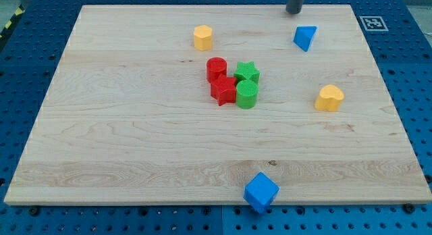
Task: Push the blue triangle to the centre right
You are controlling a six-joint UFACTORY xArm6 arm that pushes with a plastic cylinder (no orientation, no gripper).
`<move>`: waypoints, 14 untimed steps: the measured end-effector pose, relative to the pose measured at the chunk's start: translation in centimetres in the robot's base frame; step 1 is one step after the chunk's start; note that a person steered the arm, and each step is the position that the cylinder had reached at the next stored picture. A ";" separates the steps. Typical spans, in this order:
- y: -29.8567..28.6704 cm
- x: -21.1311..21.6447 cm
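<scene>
The blue triangle point(305, 37) lies on the wooden board point(135, 127) near the view's top right. My tip point(293, 12) is the lower end of a dark rod that enters from the view's top edge. It stands just above and slightly left of the blue triangle, with a small gap between them.
A yellow hexagonal block point(202, 37) sits at the top centre. A red cylinder point(216, 67), a red star point(223, 90), a green star point(247, 72) and a green cylinder point(246, 94) cluster mid-board. A yellow heart-shaped block point(329, 98) lies at centre right. A blue cube point(261, 192) hangs over the bottom edge.
</scene>
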State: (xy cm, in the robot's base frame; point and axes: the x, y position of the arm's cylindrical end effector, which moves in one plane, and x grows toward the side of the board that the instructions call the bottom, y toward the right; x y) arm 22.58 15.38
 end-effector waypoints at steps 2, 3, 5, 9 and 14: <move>1.5 4.0; 3.0 4.3; 0.6 5.1; 1.0 7.7; 4.5 8.8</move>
State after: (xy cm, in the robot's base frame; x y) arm 31.34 19.84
